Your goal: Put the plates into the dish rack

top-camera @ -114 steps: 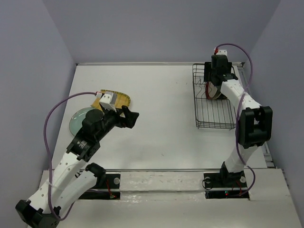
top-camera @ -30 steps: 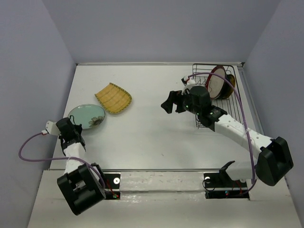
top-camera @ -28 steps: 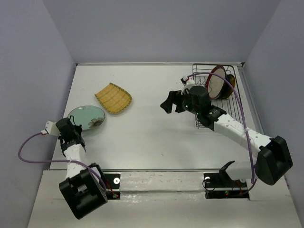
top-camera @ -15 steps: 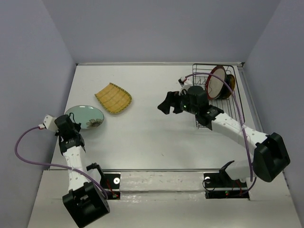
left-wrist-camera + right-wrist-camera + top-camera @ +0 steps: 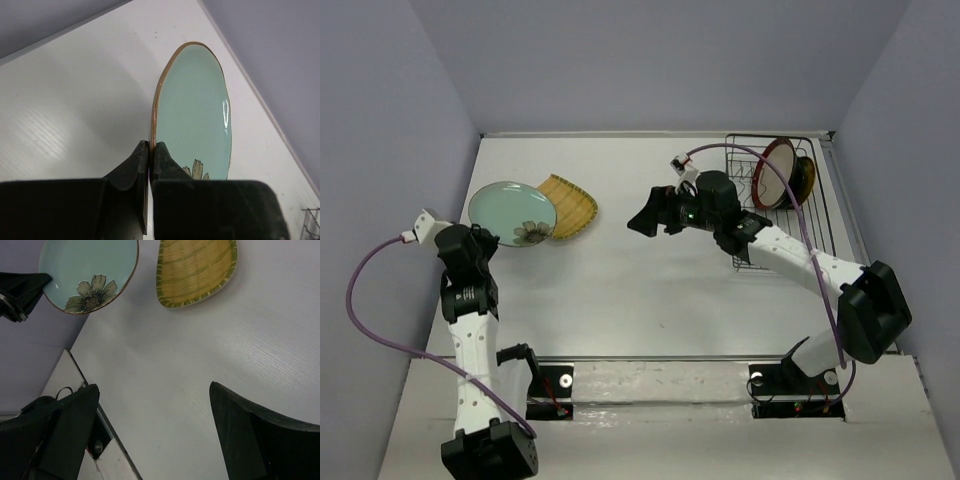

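My left gripper [image 5: 150,148] is shut on the rim of the pale green plate [image 5: 200,115], which has a flower on it. I hold that plate [image 5: 512,213] tilted above the table's left side, with the gripper [image 5: 488,237] at its near-left edge. Partly behind it on the table lies the yellow ribbed plate [image 5: 572,205]. My right gripper [image 5: 645,222] hangs open over the table's middle with nothing in it [image 5: 152,387]. Its wrist view shows the green plate [image 5: 90,272] and the yellow plate [image 5: 197,270]. The dish rack [image 5: 775,235] holds a red-rimmed beige plate [image 5: 775,172] standing on edge.
A dark brownish plate [image 5: 804,175] stands behind the beige one at the rack's far end. The side walls run close along the table's left and right edges. The near rail with the arm bases [image 5: 650,380] crosses the bottom.
The left arm has raised the green plate off the table and carried it back towards the yellow plate. The right gripper has moved left, away from the rack, and stays open.
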You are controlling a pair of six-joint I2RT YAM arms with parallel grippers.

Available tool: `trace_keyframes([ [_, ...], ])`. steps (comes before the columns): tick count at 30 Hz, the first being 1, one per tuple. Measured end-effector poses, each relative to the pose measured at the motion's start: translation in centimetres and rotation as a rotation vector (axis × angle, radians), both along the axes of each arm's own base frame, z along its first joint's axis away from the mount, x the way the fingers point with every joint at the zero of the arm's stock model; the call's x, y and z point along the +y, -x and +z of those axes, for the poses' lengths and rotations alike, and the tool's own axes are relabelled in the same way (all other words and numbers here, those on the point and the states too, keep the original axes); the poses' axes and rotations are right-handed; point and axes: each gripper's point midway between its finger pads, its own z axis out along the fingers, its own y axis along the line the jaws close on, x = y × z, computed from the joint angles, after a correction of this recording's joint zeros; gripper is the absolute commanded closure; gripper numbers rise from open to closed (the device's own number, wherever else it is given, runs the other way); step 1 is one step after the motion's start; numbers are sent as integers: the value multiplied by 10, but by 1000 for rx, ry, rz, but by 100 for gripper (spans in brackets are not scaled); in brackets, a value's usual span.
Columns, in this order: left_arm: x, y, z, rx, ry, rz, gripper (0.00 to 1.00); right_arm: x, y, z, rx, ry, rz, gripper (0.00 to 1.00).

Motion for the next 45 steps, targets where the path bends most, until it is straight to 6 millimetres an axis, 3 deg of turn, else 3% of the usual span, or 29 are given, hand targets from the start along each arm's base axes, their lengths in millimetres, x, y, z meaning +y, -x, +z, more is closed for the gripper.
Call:
trace_keyframes([
  [4,-23,-16,42,-122,25,-101,94,7,-1,22,-23,-46,24,1],
  [7,-42,-23,55,-176,62,-178,94,9,-1,31,-32,-62,32,0],
  [15,-112,-31,71,-271,168,-460,94,19,-6,48,-52,-90,59,0],
  [23,-175,-19,75,-322,256,-734,94,18,-11,43,-27,-92,58,0],
  [25,-185,-16,78,-338,272,-783,94,16,-12,43,-27,-95,52,8],
  [27,-196,-13,82,-355,284,-832,94,12,-12,39,-16,-94,43,22],
  [28,-200,-12,83,-363,289,-852,94,10,-11,37,-9,-93,37,29],
  [29,-205,-11,85,-369,294,-877,94,7,-11,35,0,-97,28,43],
  [30,-210,-11,86,-372,296,-900,94,5,-10,35,-2,-99,24,43],
  [31,-214,-10,85,-372,299,-915,94,3,-8,35,1,-105,19,60],
  [33,-221,-9,82,-366,303,-947,94,-3,-3,35,13,-125,7,81],
  [35,-223,-9,76,-353,302,-959,94,-9,1,40,29,-155,-12,93],
  [37,-227,-8,72,-346,306,-982,79,-15,5,49,32,-189,-30,93],
  [38,-231,-7,73,-354,305,-1003,67,-19,6,52,37,-202,-47,93],
  [39,-234,-6,77,-370,301,-1022,47,-24,6,53,40,-209,-59,93],
  [42,-243,-5,79,-377,320,-1062,23,-33,12,57,8,-211,-68,93],
  [44,-250,-2,84,-394,321,-1101,4,-50,9,49,22,-180,-105,93],
  [45,-253,0,86,-402,317,-1119,1,-64,3,43,36,-157,-141,93],
])
